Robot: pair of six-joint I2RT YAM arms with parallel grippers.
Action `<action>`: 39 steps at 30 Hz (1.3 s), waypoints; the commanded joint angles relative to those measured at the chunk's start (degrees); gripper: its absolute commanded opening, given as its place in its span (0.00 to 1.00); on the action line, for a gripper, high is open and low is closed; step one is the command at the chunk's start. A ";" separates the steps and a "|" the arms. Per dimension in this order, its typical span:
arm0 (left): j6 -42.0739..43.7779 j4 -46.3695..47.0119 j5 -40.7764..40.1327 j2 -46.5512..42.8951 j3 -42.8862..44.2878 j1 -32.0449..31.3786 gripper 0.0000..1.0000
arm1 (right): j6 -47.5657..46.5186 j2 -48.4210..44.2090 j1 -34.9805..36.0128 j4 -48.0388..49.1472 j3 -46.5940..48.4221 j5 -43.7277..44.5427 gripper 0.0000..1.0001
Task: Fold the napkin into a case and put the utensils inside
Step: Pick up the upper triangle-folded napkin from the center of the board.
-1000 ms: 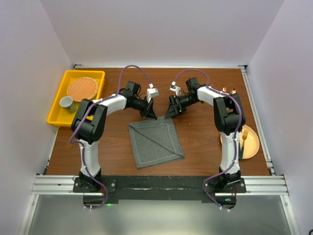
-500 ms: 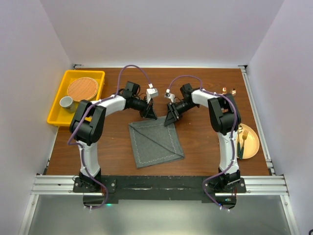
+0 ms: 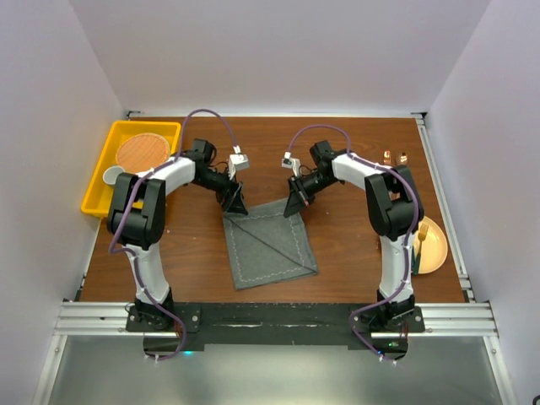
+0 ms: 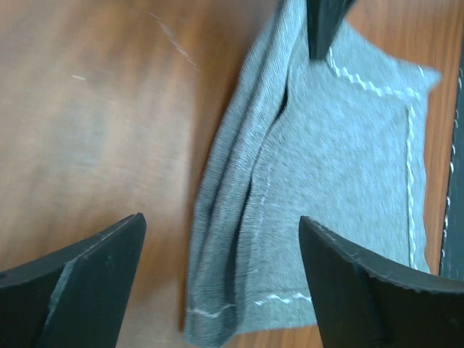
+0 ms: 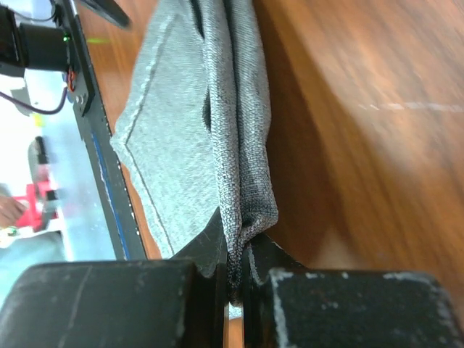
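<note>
The napkin [image 3: 268, 245] lies flat on the brown table [image 3: 354, 245], in the middle, between the two arms. It is folded, with a line running across it from corner to corner. Both grippers are at its far edge, one at each far corner. The left gripper [image 3: 234, 205] is at the far left corner, and its jaws stand wide apart. In the left wrist view, the two black fingers [image 4: 94, 283] are on either side of the napkin's [image 4: 348, 145] thick folded edge. One is over the bare wood and one is over the cloth. The cloth sits in the gap and nothing is pinching it. The right gripper [image 3: 295, 205] is at the far right corner, and its jaws are squeezed tight. In the right wrist view, the bunched edge of the napkin [image 5: 188, 109] goes right down between the two fingers and is gripped there. The rest of the cloth stretches away from them along the table. The utensils [image 3: 419, 240] lie on a round yellow-orange plate [image 3: 434, 253] at the right side, well away from the napkin and partly hidden behind the right arm. A yellow tray [image 3: 95, 187] sits at the far left.
</note>
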 commanded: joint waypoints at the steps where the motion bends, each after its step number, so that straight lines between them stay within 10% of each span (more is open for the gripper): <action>1: 10.85 -4.99 0.44 -2.56 -0.11 -0.62 0.95 | -4.53 -5.14 1.05 0.54 -0.29 1.05 0.00; 21: 30.54 -14.20 3.60 4.99 7.61 -1.15 0.99 | -10.69 -12.26 3.94 -0.43 -2.22 1.58 0.00; 39: 36.52 -26.51 2.28 7.81 9.54 0.52 0.57 | -14.38 -15.07 4.47 -3.32 -2.13 2.72 0.00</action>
